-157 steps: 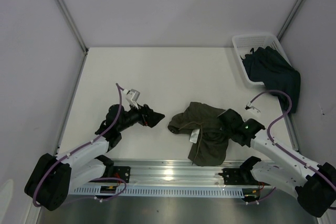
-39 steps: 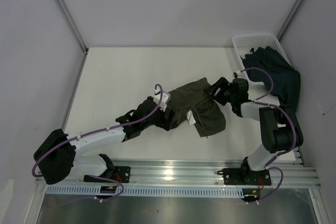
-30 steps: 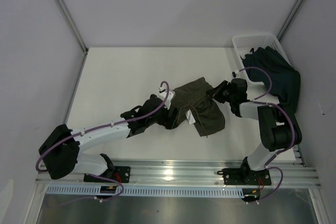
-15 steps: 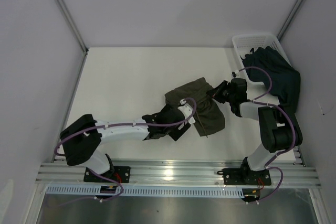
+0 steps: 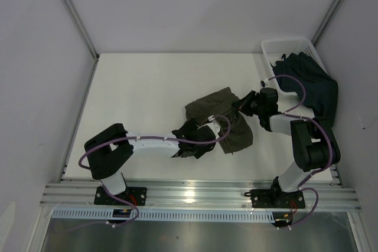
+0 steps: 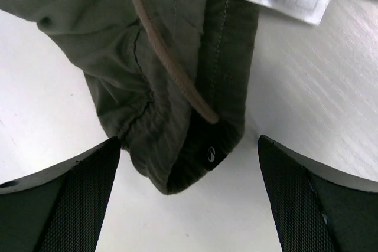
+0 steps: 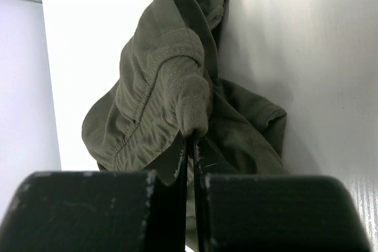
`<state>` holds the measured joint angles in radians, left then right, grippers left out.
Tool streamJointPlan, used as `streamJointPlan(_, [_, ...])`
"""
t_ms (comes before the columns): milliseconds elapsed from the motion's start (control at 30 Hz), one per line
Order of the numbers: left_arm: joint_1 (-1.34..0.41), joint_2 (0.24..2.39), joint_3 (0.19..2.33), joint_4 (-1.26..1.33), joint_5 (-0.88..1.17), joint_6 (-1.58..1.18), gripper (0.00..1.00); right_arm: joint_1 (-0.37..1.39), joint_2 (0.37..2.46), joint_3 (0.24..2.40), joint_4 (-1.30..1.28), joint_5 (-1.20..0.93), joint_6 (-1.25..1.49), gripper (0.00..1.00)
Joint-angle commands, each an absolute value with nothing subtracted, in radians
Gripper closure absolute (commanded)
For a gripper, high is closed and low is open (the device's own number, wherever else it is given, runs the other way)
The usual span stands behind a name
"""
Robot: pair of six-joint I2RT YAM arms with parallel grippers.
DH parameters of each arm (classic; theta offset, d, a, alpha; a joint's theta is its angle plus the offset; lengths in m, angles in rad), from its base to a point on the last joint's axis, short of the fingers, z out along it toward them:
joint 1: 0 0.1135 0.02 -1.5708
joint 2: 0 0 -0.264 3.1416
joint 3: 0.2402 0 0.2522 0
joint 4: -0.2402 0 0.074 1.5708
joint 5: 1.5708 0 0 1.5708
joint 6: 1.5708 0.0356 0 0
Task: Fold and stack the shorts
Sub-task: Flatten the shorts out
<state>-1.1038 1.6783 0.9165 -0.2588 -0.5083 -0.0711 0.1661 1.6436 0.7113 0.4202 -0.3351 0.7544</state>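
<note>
Olive shorts (image 5: 221,113) on table (image 5: 147,81): right claw (image 5: 245,104) clamped on edge; left claw (image 5: 198,138) apart over waistband. Navy shorts (image 5: 307,84) in basket (image 5: 270,48).

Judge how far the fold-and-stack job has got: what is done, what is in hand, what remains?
Done: nothing folded yet; the green shorts lie rumpled outside the basket. In hand: the right gripper pinches one edge of them; the left gripper, open, is poised over their drawstring end. Left: fold them, then fetch the dark shorts draped over the basket, fold and stack.
</note>
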Motion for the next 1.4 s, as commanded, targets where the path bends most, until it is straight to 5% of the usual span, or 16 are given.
streamJointPlan(0, [-1.108, 1.701, 0.973, -0.279, -0.591, -0.055, 0.01, 0.170, 1.641, 0.744, 0.436, -0.362, 0.741, 1.00])
streamJointPlan(133, [-1.108, 1.723, 0.985, -0.279, -0.591, -0.052, 0.21, 0.170, 1.635, 0.741, 0.437, -0.361, 0.739, 1.00])
streamJointPlan(167, [-1.108, 1.730, 0.988, -0.284, -0.594, -0.057, 0.38, 0.170, 1.634, 0.741, 0.436, -0.360, 0.739, 1.00])
streamJointPlan(267, [-1.108, 1.736, 0.988, -0.295, -0.606, -0.061, 0.57, 0.170, 1.634, 0.741, 0.433, -0.359, 0.739, 1.00])
streamJointPlan(433, [-1.108, 1.740, 0.971, -0.302, -0.600, -0.074, 0.64, 0.167, 1.628, 0.741, 0.430, -0.359, 0.739, 1.00])
streamJointPlan(667, [-1.108, 1.724, 0.980, -0.334, -0.584, -0.107, 1.00, 0.164, 1.592, 0.759, 0.347, -0.344, 0.742, 1.00])
streamJointPlan(900, [-1.106, 1.652, 1.023, -0.416, -0.488, -0.163, 1.00, 0.163, 1.434, 0.868, 0.076, -0.273, 0.716, 1.00])
streamJointPlan(1367, [-1.109, 1.143, 1.321, -0.732, -0.168, -0.318, 1.00, 0.193, 0.993, 1.379, -0.630, -0.285, 0.676, 1.00])
